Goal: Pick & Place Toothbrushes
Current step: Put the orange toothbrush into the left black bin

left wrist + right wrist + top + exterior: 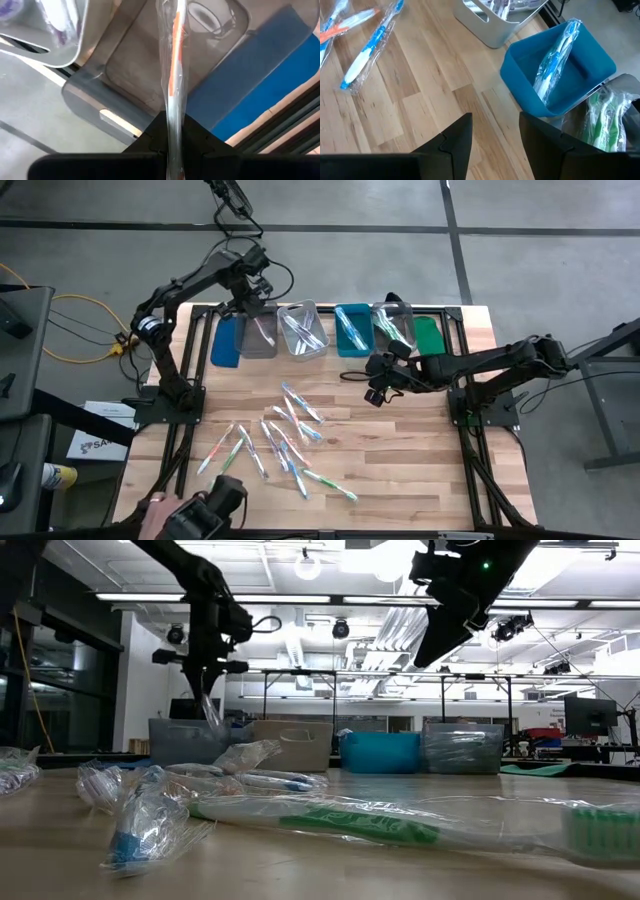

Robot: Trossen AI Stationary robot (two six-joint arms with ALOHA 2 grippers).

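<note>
From above I see my left gripper (258,300) hanging over the grey bin (257,338) at the far edge of the table (420,470), and its fingers are pinched tight on a wrapped toothbrush (175,75) with an orange streak along the handle — the brush dangles straight down from the jaws over the bin's open mouth, its lower end inside or just above the rim; I cannot tell which. A blue lid (226,343) lies just beside that bin. My right gripper (380,380) sits over bare wood just in front of the teal bin (350,332), jaws parted with nothing between them. Through the right wrist camera I see one wrapped blue-and-white toothbrush (555,60) leaning inside the teal bin, green-handled ones in the clear bin (610,120) next to it, and more in the pale grey bin (490,20) on the other side. The rest of the toothbrushes (285,440) lie scattered in their wrappers across the middle and near part of the table — well apart from both grippers. A green lid (428,335) lies at the row's right end.
</note>
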